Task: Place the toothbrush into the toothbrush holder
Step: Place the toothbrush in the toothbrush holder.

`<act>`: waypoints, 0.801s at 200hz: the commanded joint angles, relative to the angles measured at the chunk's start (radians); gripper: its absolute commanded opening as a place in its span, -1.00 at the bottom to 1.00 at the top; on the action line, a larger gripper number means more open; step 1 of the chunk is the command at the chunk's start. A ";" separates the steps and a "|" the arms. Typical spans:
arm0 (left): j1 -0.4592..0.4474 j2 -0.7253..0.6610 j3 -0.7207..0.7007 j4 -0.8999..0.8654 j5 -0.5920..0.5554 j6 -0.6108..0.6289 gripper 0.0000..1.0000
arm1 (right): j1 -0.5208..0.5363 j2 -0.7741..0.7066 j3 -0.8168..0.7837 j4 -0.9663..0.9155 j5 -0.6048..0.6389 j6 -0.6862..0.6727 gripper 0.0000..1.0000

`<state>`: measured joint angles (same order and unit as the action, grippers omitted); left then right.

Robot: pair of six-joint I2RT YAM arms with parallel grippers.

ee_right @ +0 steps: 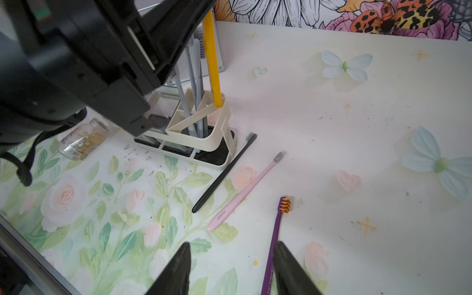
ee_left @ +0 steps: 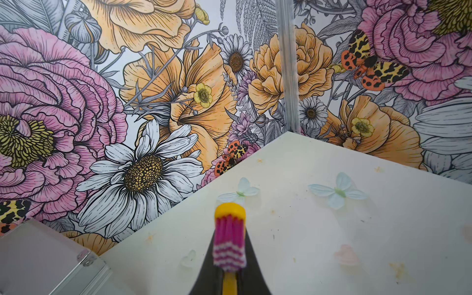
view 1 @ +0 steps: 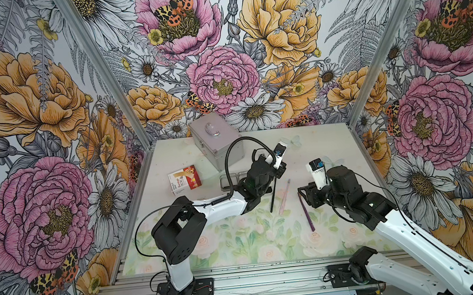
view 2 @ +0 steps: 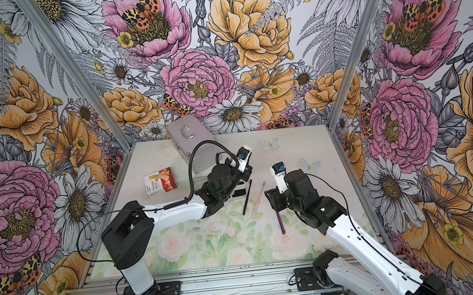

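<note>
Presently the left fingers (ee_left: pixel 208 281) clamp the yellow toothbrush (ee_right: pixel 213 63), its lower end at the toothbrush holder (ee_right: pixel 201 144) rim; the right fingers (ee_right: pixel 176 273) stand apart above a purple toothbrush (ee_right: pixel 277 229).

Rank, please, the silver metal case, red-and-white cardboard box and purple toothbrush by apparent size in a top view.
1. silver metal case
2. red-and-white cardboard box
3. purple toothbrush, about box-length but far thinner

The yellow toothbrush (ee_right: pixel 213 63) in my left jaws stands nearly upright, pink-and-white bristles on top, handle tip inside the outer slot of the white toothbrush holder (ee_right: pixel 204 141), whose two clear cups stand alongside.
</note>
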<state>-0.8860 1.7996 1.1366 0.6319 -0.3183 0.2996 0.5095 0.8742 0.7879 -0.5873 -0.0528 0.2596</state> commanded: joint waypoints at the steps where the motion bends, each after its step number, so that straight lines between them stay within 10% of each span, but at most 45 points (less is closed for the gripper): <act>1: 0.003 -0.017 -0.025 0.077 -0.050 0.022 -1.00 | -0.004 0.011 -0.004 0.003 -0.002 -0.017 0.06; 160: 0.030 0.049 -0.032 0.094 -0.149 -0.067 -1.00 | -0.007 0.016 -0.007 0.001 -0.007 -0.016 0.07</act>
<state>-0.8669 1.8091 1.1069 0.7082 -0.4438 0.2768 0.5091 0.8921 0.7879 -0.5877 -0.0566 0.2600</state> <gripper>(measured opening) 0.095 0.534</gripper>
